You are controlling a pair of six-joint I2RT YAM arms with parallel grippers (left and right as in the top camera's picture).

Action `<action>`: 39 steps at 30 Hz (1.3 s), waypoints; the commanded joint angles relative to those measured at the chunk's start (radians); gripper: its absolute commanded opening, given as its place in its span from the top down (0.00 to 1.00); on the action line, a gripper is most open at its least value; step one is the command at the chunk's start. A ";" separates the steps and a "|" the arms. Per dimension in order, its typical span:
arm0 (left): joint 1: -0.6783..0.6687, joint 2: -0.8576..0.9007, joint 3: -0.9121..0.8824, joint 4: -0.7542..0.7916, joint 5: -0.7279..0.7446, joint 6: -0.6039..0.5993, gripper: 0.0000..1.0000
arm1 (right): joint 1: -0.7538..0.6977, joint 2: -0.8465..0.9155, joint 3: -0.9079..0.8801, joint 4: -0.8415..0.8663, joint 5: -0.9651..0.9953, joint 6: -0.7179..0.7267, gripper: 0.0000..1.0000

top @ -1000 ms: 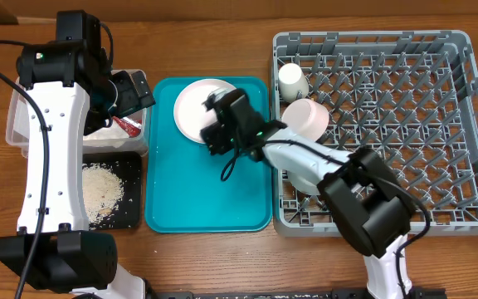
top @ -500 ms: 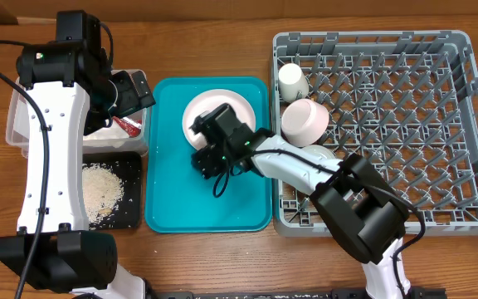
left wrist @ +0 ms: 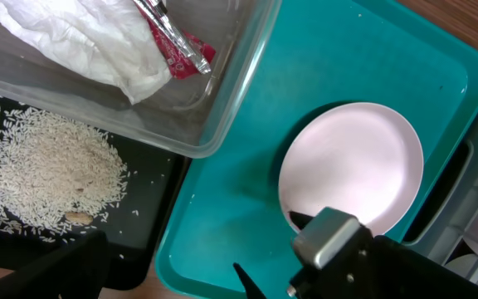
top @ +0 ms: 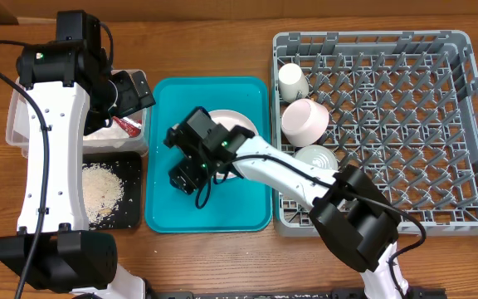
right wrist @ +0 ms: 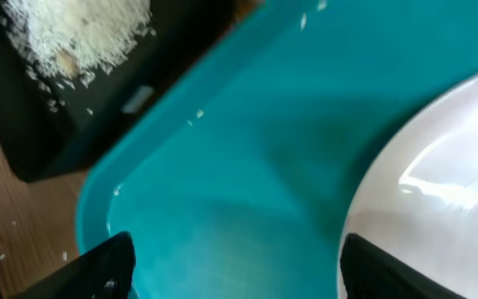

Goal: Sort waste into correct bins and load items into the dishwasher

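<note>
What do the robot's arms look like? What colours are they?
Both arms have smooth white shells with chunky black joints and black bases. The left arm has a thin black cable trailing along it and a tiny green light near its top. The right arm has a small green glow too, and its fingers are black.

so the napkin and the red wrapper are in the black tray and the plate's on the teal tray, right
Not quite. The left wrist view shows the napkin and red wrapper lying in the clear tub, not the black tray, which holds the rice. The plate is on the teal tray.
</note>
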State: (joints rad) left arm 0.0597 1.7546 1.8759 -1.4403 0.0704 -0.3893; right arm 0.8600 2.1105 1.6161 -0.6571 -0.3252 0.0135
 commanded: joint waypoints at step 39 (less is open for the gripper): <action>-0.004 -0.005 -0.001 0.001 -0.003 0.008 0.00 | 0.029 0.046 -0.066 0.060 0.212 -0.037 0.96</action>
State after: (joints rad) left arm 0.0597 1.7546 1.8759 -1.4403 0.0704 -0.3893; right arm 0.8650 2.1315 1.5543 -0.6022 -0.0982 -0.0257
